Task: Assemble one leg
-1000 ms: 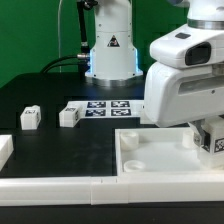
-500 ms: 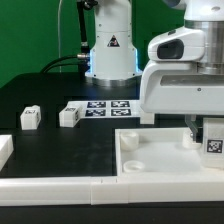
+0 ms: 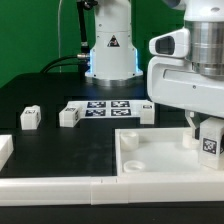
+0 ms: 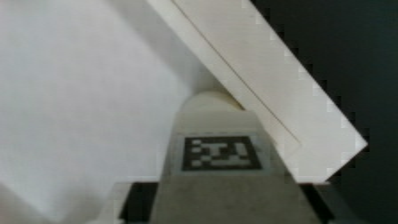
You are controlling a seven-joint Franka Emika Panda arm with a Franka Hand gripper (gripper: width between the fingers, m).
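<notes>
My claw (image 3: pixel 207 131) is clamped on the leg (image 3: pixel 210 145), with the fingers (image 4: pixel 137 204) pressing both its sides and its black-and-white square tag facing out. It sits over the white rimmed panel (image 3: pixel 150 162), by the rim at the exterior view's right. Nothing written on it is legible.

Count from here: four legs; first leg (image 3: pixel 30 118) and second leg (image 3: pixel 69 115) on the exterior view's left; third leg (image 3: pixel 147 110) just right of the marker board; fourth leg (image 3: pixel 210 144) (image 4: pixel 221 150) over the panel; one tag readable on the fourth leg in the wrist view. One rimmed panel (image 3: pixel 150 170); one marker board (image 3: pixel 105 107), four tags in plain view; one white piece (image 3: pixel 4 150) cut off at the frame edge, type unclear.
</notes>
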